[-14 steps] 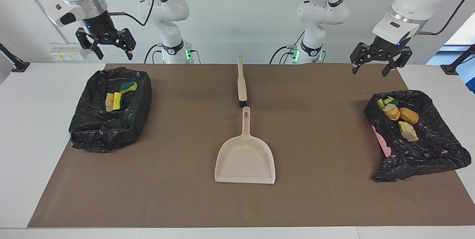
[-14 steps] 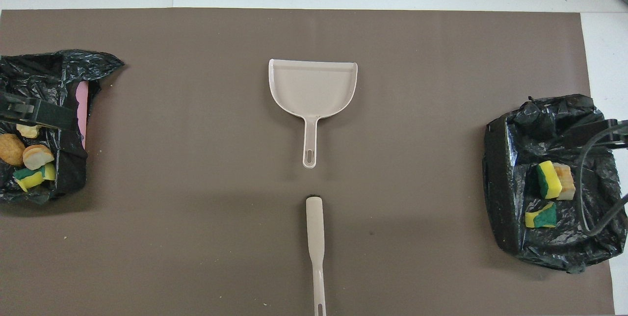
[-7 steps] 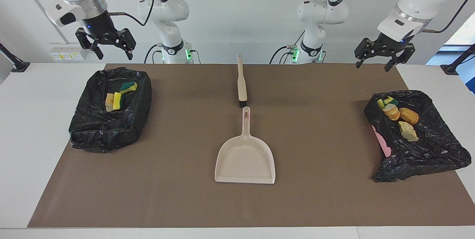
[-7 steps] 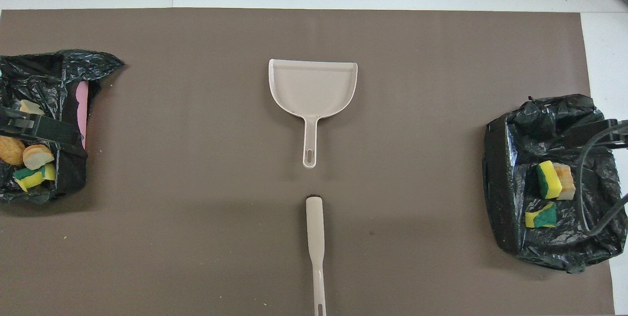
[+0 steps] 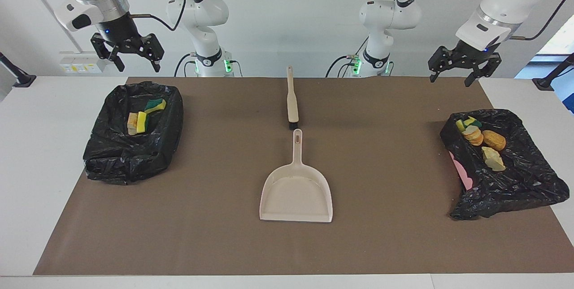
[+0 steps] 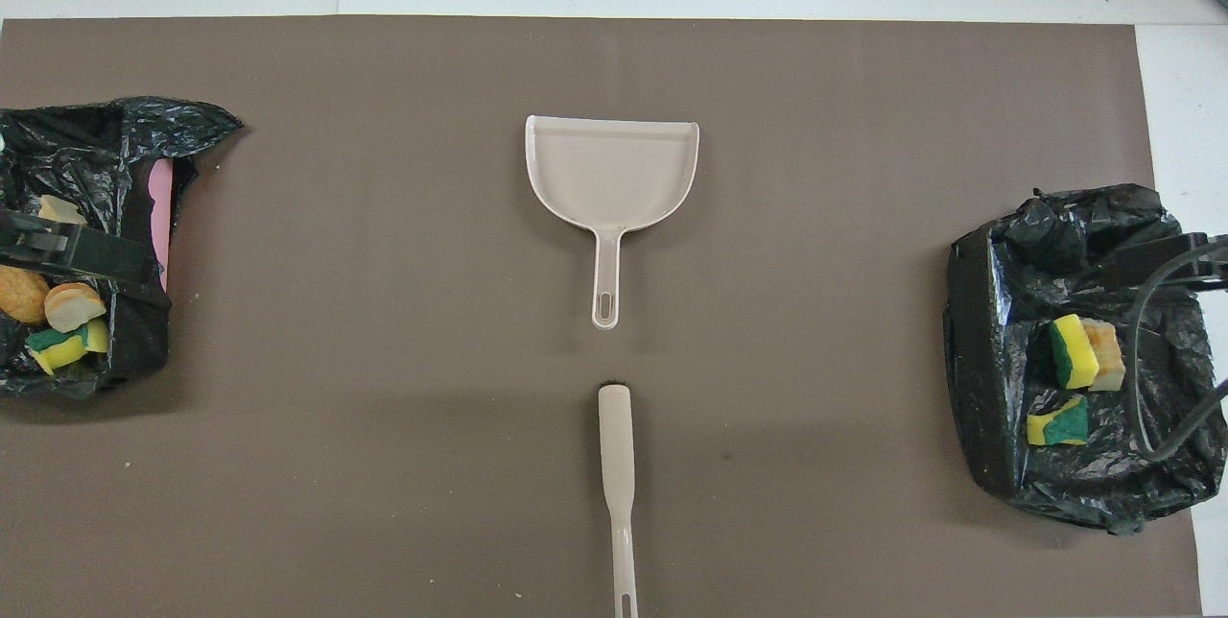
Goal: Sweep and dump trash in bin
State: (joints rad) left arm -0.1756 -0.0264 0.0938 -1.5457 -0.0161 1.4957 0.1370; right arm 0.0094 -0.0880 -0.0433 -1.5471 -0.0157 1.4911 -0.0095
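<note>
A: Two bins on the counter (image 5: 40, 154), each lined with black plastic. Trash in both?

B: Yes. Sponge chunks (image 5: 144, 116) inside the bin (image 5: 134, 154) under and forward of the right gripper (image 5: 133, 59). Bread pieces (image 5: 486, 142) with more sponge inside the other bin (image 5: 515, 177), below the left gripper (image 5: 457, 72).

A: Jaws?

B: Spread apart on both, empty, raised clear of the counter. Nothing clamped.

A: Tools?

B: Beige dustpan (image 5: 296, 190) flat on the brown mat (image 5: 215, 235), midway between the two sets of jaws, well apart from each. Brush (image 5: 292, 98) in line with the dustpan handle, just off its tip, not touching. Untouched, both.
</note>
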